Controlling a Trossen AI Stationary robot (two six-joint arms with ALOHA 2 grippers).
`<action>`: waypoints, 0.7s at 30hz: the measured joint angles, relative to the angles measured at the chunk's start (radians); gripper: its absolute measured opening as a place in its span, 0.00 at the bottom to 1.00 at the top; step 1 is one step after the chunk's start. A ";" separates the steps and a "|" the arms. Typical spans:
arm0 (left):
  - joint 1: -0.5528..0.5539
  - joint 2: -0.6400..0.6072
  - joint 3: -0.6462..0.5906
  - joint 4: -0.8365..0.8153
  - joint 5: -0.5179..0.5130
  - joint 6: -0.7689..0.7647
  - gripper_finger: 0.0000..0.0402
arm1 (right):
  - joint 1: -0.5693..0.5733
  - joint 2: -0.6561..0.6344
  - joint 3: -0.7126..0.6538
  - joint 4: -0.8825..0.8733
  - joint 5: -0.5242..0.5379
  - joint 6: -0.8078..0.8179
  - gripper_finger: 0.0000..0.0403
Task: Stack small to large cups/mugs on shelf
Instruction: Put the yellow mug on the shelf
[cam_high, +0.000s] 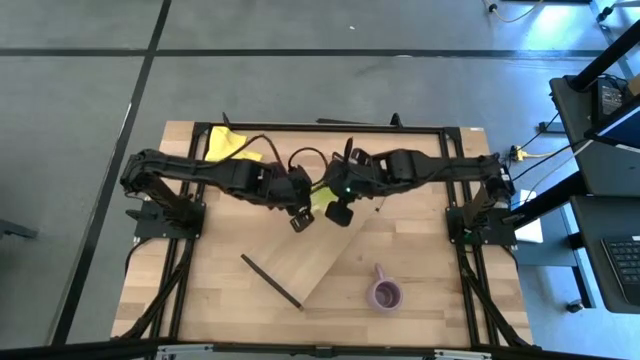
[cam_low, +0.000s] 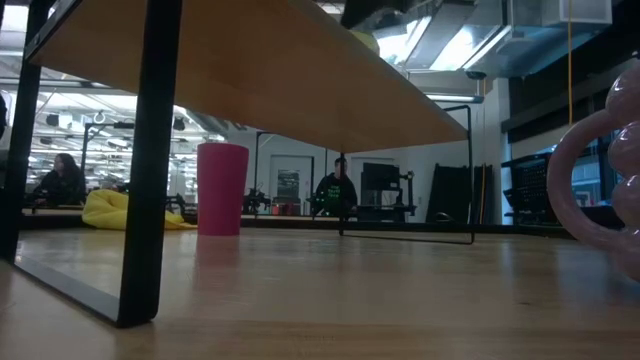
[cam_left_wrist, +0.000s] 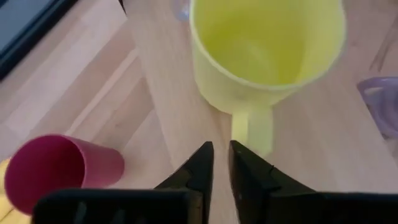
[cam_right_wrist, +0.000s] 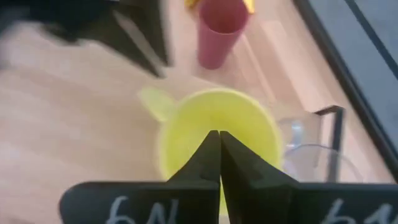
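Note:
A lime-yellow mug (cam_left_wrist: 267, 50) stands upright on the raised light-wood shelf (cam_high: 330, 255), its handle (cam_left_wrist: 252, 127) toward my left gripper (cam_left_wrist: 219, 149). That gripper's fingers are a narrow gap apart, just short of the handle. My right gripper (cam_right_wrist: 217, 134) is shut and points down over the mug's opening (cam_right_wrist: 214, 118). A dark red tumbler (cam_low: 222, 188) stands on the table beside the shelf and also shows in the left wrist view (cam_left_wrist: 56, 168). A lilac mug (cam_high: 384, 293) stands on the table near the front right. My left gripper has one fingertip (cam_left_wrist: 239, 152) right beside the free end of the mug's handle; I cannot tell whether it touches. My right gripper's shut fingers (cam_right_wrist: 208, 149) hang over the inside of the mug from above; I cannot tell whether they touch it.
A yellow cloth (cam_high: 225, 145) lies at the table's far left. The shelf lies slantwise across the table on dark end rails (cam_high: 270, 282). Both arms meet over the table's middle. A person (cam_low: 335, 190) stands in the room behind.

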 joint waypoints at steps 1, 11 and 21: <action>-0.007 0.001 0.000 0.006 -0.002 -0.011 0.11 | -0.008 0.000 0.000 -0.011 0.001 -0.003 0.01; -0.048 0.011 -0.002 0.070 -0.014 -0.085 0.11 | -0.041 0.000 0.000 -0.057 -0.011 -0.065 0.01; -0.091 0.011 -0.002 0.144 0.007 -0.137 0.11 | -0.057 0.000 0.000 -0.103 -0.050 -0.073 0.01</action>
